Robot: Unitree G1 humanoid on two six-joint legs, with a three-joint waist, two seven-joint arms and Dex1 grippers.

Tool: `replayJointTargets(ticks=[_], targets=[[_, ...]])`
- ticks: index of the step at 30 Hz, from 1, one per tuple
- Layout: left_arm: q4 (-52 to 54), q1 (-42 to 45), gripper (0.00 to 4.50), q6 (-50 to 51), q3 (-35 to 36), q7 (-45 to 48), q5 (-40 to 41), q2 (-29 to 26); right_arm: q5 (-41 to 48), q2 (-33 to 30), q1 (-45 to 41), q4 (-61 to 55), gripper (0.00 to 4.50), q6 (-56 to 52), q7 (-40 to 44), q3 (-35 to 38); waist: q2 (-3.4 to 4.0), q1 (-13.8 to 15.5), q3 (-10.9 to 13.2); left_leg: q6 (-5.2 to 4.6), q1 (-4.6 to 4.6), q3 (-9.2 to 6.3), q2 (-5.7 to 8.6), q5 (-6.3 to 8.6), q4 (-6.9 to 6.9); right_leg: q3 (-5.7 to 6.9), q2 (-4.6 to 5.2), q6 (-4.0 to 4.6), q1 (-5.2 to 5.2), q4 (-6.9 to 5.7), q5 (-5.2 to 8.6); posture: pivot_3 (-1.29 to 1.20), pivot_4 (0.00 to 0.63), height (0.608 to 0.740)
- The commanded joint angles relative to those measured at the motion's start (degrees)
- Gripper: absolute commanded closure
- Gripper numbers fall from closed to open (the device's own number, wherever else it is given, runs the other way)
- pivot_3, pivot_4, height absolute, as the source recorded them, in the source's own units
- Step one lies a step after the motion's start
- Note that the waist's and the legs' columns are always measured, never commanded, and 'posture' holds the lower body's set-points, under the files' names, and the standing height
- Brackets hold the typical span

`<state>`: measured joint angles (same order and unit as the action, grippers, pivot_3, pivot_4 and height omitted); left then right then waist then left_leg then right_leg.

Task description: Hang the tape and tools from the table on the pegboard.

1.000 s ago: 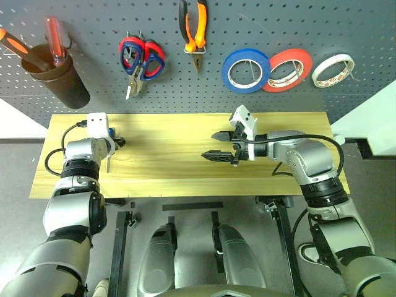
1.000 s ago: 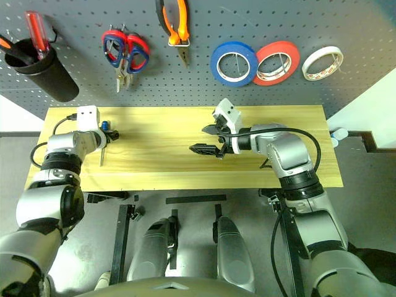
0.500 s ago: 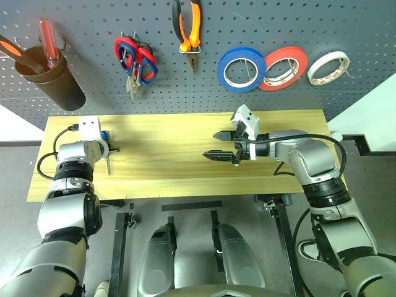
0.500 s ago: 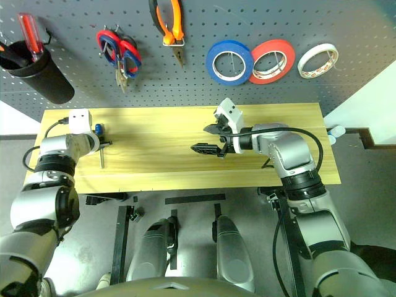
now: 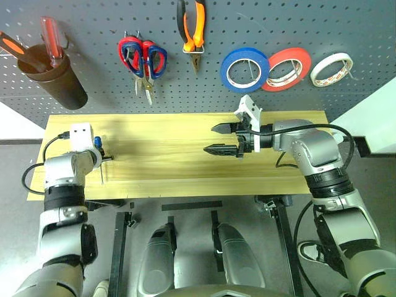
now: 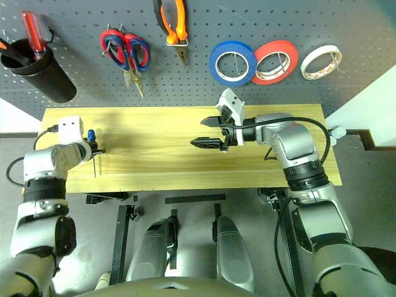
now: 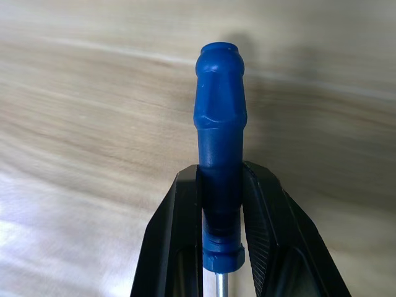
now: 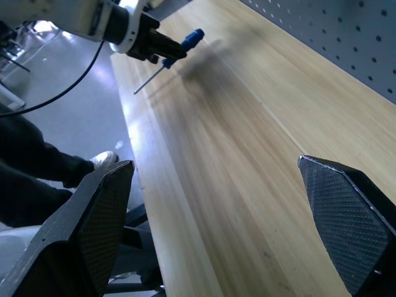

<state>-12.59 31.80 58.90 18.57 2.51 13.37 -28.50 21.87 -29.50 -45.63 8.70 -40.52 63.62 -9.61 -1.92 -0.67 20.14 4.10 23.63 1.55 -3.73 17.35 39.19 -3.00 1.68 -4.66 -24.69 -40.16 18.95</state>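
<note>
change: left gripper (image 7: 219,244) has just pinched small blue-handled screwdriver (image 7: 220,179), lifting off light-wood table (image 5: 173,154) | right gripper (image 5: 224,138) spread, empty | next: grey pegboard (image 5: 309,25)

A red-orange tape roll (image 5: 286,69), white roll (image 5: 332,69) and dark cup (image 5: 52,80) hang on the wall.

Where my cameras sit

My head's two eyes look down on the bench (image 5: 185,154) and pegboard (image 5: 278,25); my left wrist sits close over the wood, my right wrist looks along it.
</note>
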Motion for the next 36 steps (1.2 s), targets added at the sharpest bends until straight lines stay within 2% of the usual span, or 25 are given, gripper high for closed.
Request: replayJointTargets(ticks=[1,8,14,21,31,36], targets=[[15.3,-5.1,3.97,2.7,2.6,1.2,2.3,0.2,2.6,-1.0,-1.2,-1.7,0.0,1.4,2.8,2.5,-0.04,0.1,-0.1,0.01,0.01,-0.02,0.0,-0.01,0.0,0.04,0.0,0.0,0.0,0.0,0.0,0.12,0.238,0.74],[34.4,-14.3,3.97,-1.6,5.7,4.4,4.7,0.8,5.6,-0.8,-2.9,-1.5,0.0,5.9,6.4,6.2,-0.36,0.4,-1.7,0.16,0.15,-0.15,0.03,-0.09,0.01,0.22,-0.01,0.0,0.0,0.06,0.0,0.15,0.176,0.74],[39.5,-17.8,3.97,-9.3,7.3,7.5,6.1,1.3,8.3,-0.9,-6.0,-1.1,0.0,6.2,7.4,9.2,-0.42,1.5,-4.3,0.19,0.15,-0.12,0.11,-0.1,-0.01,0.28,-0.06,0.01,0.02,0.11,0.0,0.17,0.142,0.74],[38.4,-11.9,3.97,-15.8,7.5,7.6,7.4,1.5,8.9,-1.7,-11.3,3.5,0.0,8.0,8.1,11.5,-0.52,3.3,-6.9,0.27,0.11,-0.07,0.19,-0.15,0.02,0.38,-0.11,0.09,0.14,0.14,-0.05,0.17,0.098,0.74],[41.9,-1.2,3.97,-16.1,5.9,9.3,13.0,0.5,9.4,-1.6,-14.2,7.4,0.0,9.9,8.7,13.2,-0.57,4.5,-9.4,0.26,0.07,-0.05,0.21,-0.14,0.02,0.37,-0.19,0.1,0.15,0.09,-0.06,0.17,0.067,0.74],[36.5,6.0,3.97,-20.5,4.1,10.7,11.1,-1.8,8.9,-1.3,-14.2,8.2,0.0,10.8,8.5,13.2,-0.51,4.5,-10.3,0.26,0.07,-0.05,0.23,-0.14,0.03,0.36,-0.2,0.1,0.17,0.09,-0.06,0.17,0.058,0.74]])
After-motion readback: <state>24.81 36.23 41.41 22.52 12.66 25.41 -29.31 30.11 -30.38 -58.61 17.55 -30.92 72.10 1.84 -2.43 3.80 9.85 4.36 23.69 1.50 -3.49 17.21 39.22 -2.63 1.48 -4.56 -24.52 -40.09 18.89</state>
